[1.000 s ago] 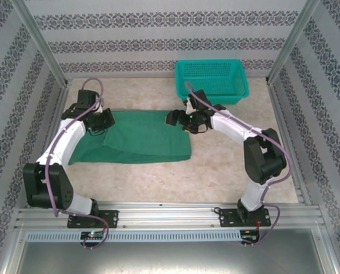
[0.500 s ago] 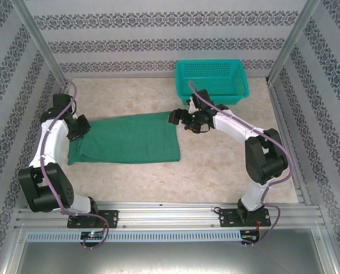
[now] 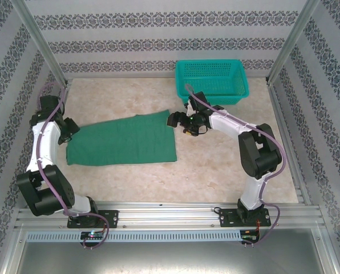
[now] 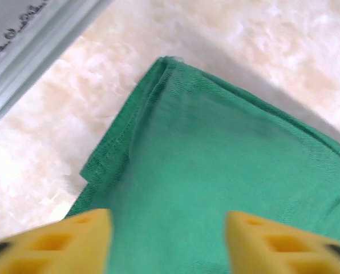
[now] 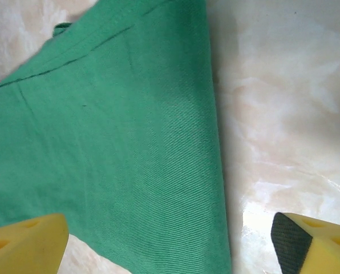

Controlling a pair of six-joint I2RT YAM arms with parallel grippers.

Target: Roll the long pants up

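While L end effector point(image 3: 69, 130) & R end effector point(image 3: 173, 119) gape empty, long pants point(image 3: 124, 140) flat betw., basket point(image 3: 213, 85) beyond

Field note, left wrist view: a short line of small dark ornament stood on the wall beside the aluminium frame rail point(image 4: 26, 39) in the upper left corner, running along the rail's length. Nothing in the pictures carried legible text, brand or number.
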